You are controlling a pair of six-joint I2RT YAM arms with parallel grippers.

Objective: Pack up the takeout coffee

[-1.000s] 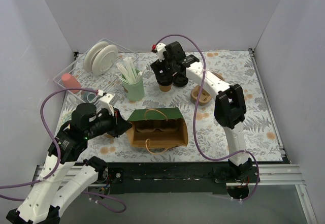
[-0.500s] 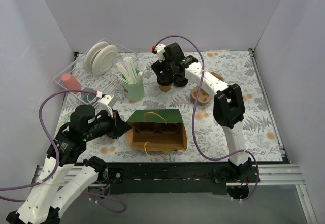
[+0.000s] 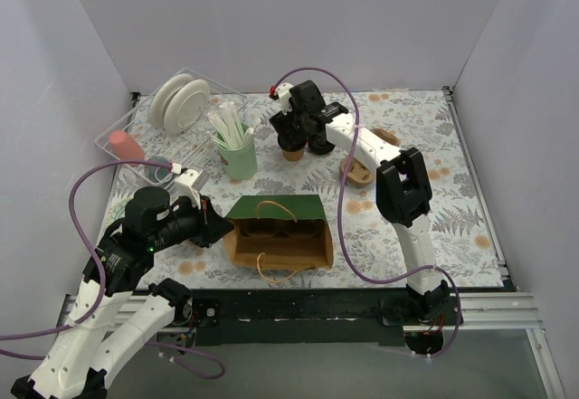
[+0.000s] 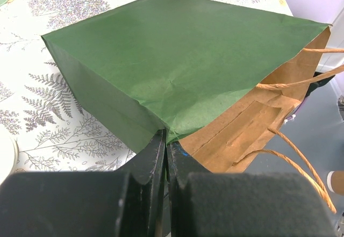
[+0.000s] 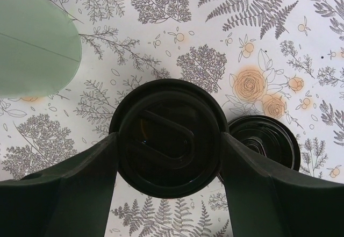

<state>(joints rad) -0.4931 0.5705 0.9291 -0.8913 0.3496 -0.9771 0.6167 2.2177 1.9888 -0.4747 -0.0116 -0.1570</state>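
the small kraft-brown paper cup with a black round plastic lid (image 3: 293, 154) stands near the far edge of the fern-and-flower patterned table (image 3: 452, 200), about midway along it. the right gripper (image 5: 168, 140) is over the cup, and its black fingers (image 5: 80, 194) press against opposite sides of the lid, so the pincer is narrowed onto the cup. a second black round lid (image 5: 263, 140) sits just beside the cup on its right. the mint-green cup of white straws (image 3: 237, 153) is near on the left, apart from it. toward the near edge, left of the middle, lies the paper bag with a dark green outside and kraft-brown inside (image 3: 280, 232), its twisted paper handles (image 4: 293, 162) loose at the mouth. the left gripper (image 4: 165, 137) is at the bag's left side, its jaws pinched tight on the bag's edge where green paper meets brown. a clear plastic tray (image 3: 122, 132) holding white discs (image 3: 181, 102) fills the far left corner.
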